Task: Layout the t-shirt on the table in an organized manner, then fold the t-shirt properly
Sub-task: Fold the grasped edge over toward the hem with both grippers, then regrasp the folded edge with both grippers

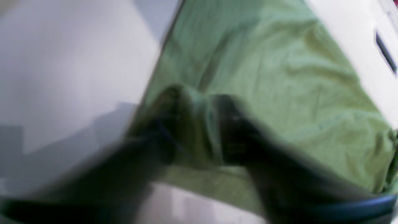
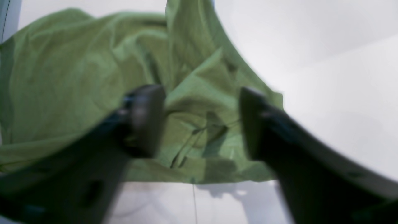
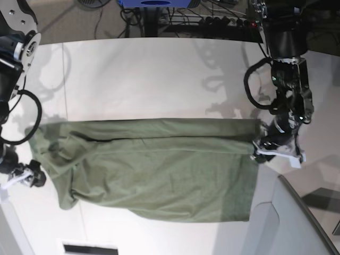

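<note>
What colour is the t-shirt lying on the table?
Olive green, plain with no print: the t-shirt shows best in the base view.

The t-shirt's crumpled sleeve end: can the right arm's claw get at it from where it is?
Probably yes. The right claw is open right over the t-shirt there, bunched cloth showing between its two fingers, with nothing else on the table blocking it.
</note>
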